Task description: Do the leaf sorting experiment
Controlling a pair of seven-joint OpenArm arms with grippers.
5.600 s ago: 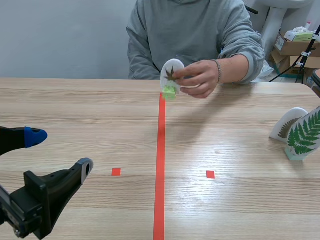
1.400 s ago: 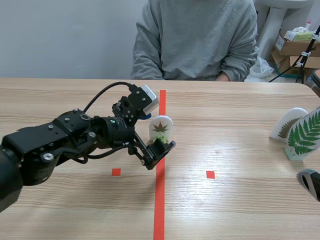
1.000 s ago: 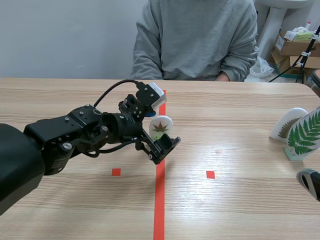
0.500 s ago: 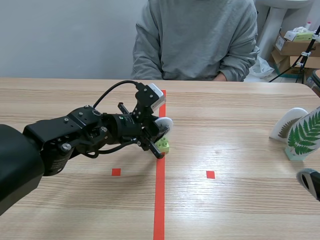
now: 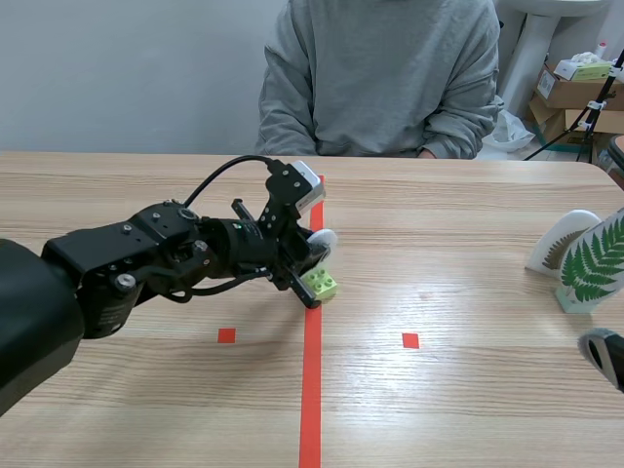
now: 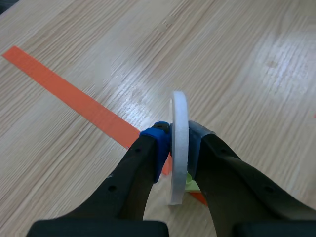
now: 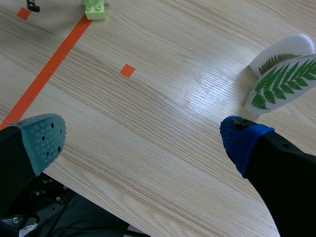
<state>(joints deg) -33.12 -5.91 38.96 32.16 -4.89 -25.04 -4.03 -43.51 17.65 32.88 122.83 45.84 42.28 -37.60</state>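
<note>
Left wrist view: the left gripper (image 6: 177, 144) is clamped on a white oval card (image 6: 177, 111) seen edge-on. Its pads (image 6: 157, 139) press the two flat faces about halfway up. The card's green block (image 6: 190, 184) sits under the fingers, over the red tape line (image 6: 74, 96). From the scene view the card (image 5: 323, 240) leans over near the middle of the table (image 5: 468, 409); whether the block (image 5: 320, 284) touches the wood, I cannot tell.

The card looks thin, stiff and light, with smooth faces that could slip. The block is probably the heavier end, so a hold on the flat faces close to it should stop it swinging.

The right gripper (image 7: 143, 143) is spread wide with nothing in it, raised at the table's near right. Two fern cards (image 5: 590, 263) stand beyond it, and a person (image 5: 390, 68) sits opposite.
</note>
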